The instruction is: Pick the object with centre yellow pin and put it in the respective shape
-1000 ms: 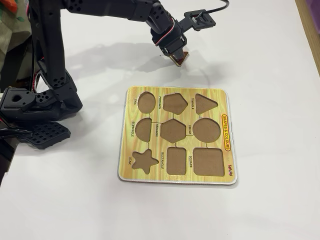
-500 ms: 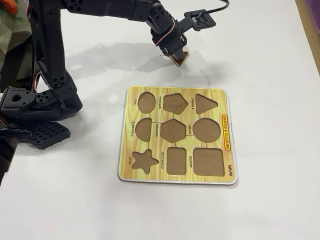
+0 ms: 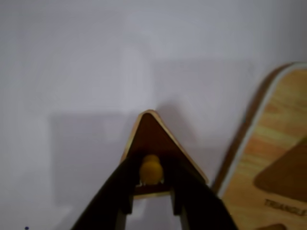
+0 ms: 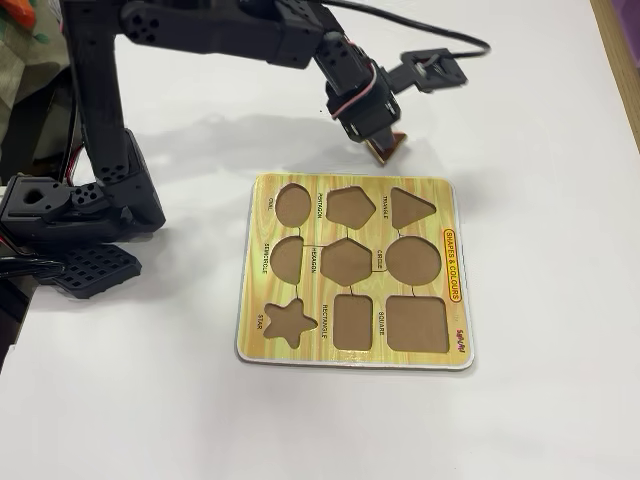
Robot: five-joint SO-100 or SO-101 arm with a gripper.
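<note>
My gripper (image 3: 151,191) is shut on the yellow pin (image 3: 150,169) of the maroon triangular piece (image 3: 152,135), held off the white table. In the fixed view the gripper (image 4: 383,143) hangs just above the puzzle board's top edge, with the piece (image 4: 390,146) showing at its tip. The triangle recess (image 4: 410,207) sits in the board's upper right, a short way below the gripper. Part of that recess (image 3: 288,172), labelled TRIANGLE, shows at the right edge of the wrist view.
The yellow wood-grain puzzle board (image 4: 455,335) lies mid-table with several empty recesses, among them a pentagon (image 4: 350,207) and a circle (image 4: 413,261). The arm's black base (image 4: 70,215) stands at the left. A cable (image 4: 450,40) trails behind the gripper.
The gripper has moved right and toward the board with the triangular piece, from farther back on the table to just above the board's top edge.
</note>
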